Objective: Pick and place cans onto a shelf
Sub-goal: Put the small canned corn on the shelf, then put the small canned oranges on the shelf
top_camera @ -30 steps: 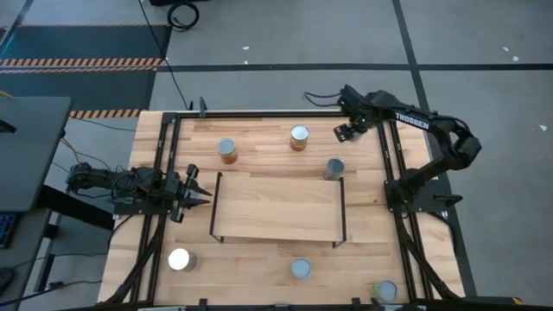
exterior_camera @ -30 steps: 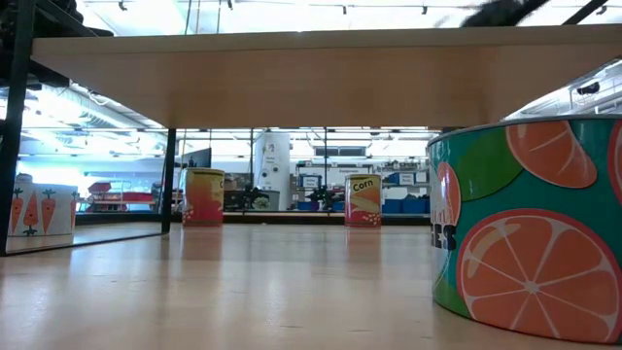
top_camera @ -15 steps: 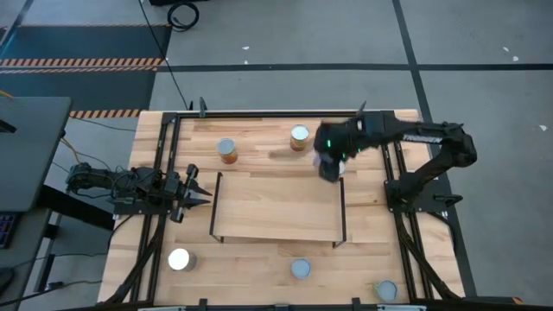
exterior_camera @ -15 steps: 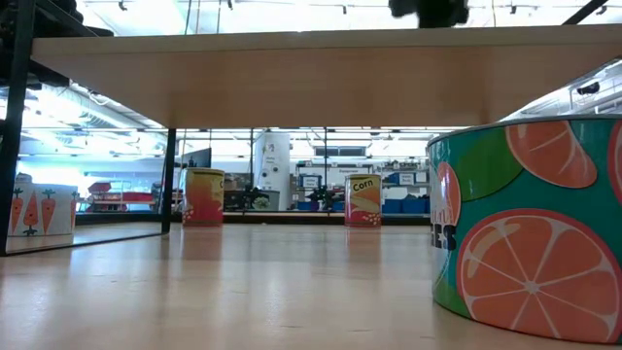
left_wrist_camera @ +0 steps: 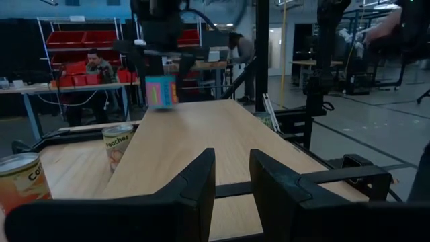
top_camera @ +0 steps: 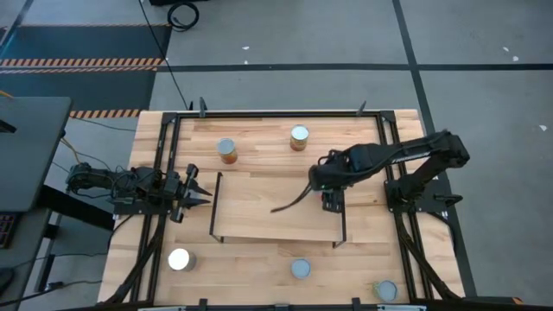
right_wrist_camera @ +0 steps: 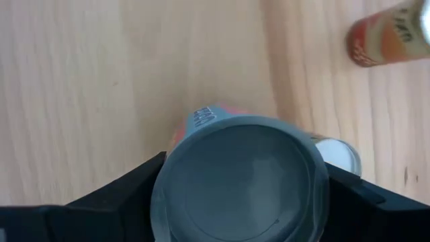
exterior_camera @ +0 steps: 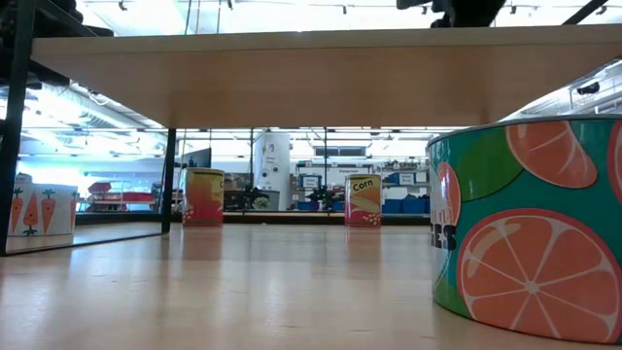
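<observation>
Grey lid of a can is seen; its sides are mostly hidden. It is held by the right gripper over the shelf. The left gripper is kept narrow beside the shelf.

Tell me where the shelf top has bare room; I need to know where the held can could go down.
The shelf is bare wood from its left black frame across the middle. The right end is crowded: the right claw hangs there, shut on a can. The left claw waits just off the left end.
</observation>
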Available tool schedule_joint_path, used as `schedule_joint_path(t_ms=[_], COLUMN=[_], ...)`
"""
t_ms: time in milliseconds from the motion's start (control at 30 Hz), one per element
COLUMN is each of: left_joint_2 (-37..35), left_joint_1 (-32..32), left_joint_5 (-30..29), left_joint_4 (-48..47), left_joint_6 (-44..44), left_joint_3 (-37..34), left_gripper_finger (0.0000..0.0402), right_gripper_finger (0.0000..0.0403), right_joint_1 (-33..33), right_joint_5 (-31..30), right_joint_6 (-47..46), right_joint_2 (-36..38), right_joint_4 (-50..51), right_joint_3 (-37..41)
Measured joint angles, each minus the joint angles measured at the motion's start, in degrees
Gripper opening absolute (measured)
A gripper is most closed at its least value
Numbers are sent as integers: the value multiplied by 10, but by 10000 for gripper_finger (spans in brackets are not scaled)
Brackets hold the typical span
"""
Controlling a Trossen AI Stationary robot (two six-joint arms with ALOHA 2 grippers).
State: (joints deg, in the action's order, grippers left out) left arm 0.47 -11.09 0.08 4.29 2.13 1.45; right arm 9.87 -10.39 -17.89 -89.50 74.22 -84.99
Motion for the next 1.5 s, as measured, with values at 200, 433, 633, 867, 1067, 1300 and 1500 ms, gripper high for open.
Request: schedule_joint_path(t_ms=[200, 433, 633, 867, 1067, 1300, 1500], left_joint_2=[0, 0, 0, 0, 0, 0, 0], left_joint_1=[0, 0, 0, 0, 0, 0, 0], left_joint_5=[0, 0, 0, 0, 0, 0, 0], left_joint_4=[1, 1, 2, 2, 2, 2, 2], left_joint_6=[0, 0, 0, 0, 0, 0, 0], left_joint_3=[0, 0, 0, 0, 0, 0, 0], left_gripper_finger=[98, 98, 98, 98, 98, 98, 98], right_gripper_finger=[322, 363, 370, 369, 368, 368, 368], right_joint_1=[11, 15, 26, 90, 185, 278, 296], right_joint_5=[-9, 7, -30, -60, -19, -11, 52], right_joint_6=[6, 1, -10, -10, 3, 102, 272], right_joint_2=[-14, -8, -8, -6, -21, -92, -160], right_joint_4=[-2, -5, -3, -57, -162, -235, -257], right_joint_3=[0, -3, -43, -117, -117, -116, -116])
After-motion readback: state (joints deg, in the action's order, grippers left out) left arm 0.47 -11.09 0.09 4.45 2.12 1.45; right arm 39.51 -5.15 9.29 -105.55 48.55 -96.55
